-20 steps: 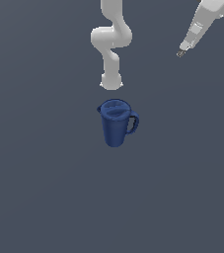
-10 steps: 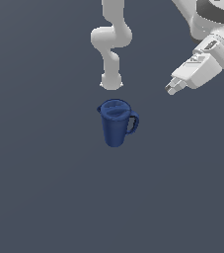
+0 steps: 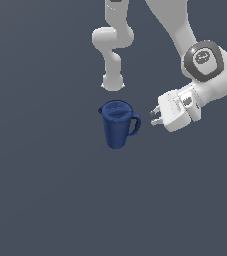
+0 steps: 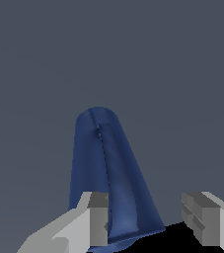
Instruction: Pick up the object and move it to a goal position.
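1. We find the pitcher standing upright on the tabletop, just below the arm's base, its loop handle facing the exterior view's right.
2. We see the end effector near that handle, apart from it, laid sideways; we judge this suits a side approach.
3. We see its fingers spread, holding nothing, the pitcher body between them in the wrist view.
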You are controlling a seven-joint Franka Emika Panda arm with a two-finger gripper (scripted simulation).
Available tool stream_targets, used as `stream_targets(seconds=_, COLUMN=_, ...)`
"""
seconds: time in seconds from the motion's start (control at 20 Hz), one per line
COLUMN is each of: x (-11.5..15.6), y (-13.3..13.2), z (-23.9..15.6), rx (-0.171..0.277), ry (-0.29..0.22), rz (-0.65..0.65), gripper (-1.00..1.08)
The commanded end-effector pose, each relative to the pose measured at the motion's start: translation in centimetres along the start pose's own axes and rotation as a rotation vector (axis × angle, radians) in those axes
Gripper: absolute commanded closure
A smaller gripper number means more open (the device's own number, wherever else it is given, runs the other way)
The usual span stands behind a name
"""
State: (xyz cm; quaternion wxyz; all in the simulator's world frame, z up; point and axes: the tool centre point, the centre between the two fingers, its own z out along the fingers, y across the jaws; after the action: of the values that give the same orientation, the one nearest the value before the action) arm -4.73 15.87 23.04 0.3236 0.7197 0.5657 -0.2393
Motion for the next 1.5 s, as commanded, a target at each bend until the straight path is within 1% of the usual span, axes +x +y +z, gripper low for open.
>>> stream_targets(seconds=0.0, x=0.9, y=-0.3, z=2.0, rx=0.027, ry=-0.022, rz=-0.037, gripper=-0.2)
stream_targets(seconds=0.2, x=1.9, y=-0.8, z=4.3, rx=0.06, ry=-0.043, rz=-0.075, gripper=-0.2)
stream_targets(seconds=0.4, x=2.3, y=-1.1, z=5.4, rx=0.076, ry=-0.053, rz=-0.095, gripper=-0.2)
stream_targets(seconds=0.6, x=2.4, y=-1.1, z=5.5, rx=0.078, ry=-0.054, rz=-0.097, gripper=-0.2)
stream_targets(seconds=0.85, x=2.7, y=-1.9, z=6.1, rx=0.095, ry=-0.063, rz=-0.123, gripper=-0.2)
stream_targets(seconds=1.05, x=2.7, y=-1.8, z=6.2, rx=0.092, ry=-0.062, rz=-0.119, gripper=-0.2)
stream_targets(seconds=1.45, x=2.5, y=-2.2, z=8.8, rx=0.095, ry=-0.064, rz=-0.123, gripper=-0.2)
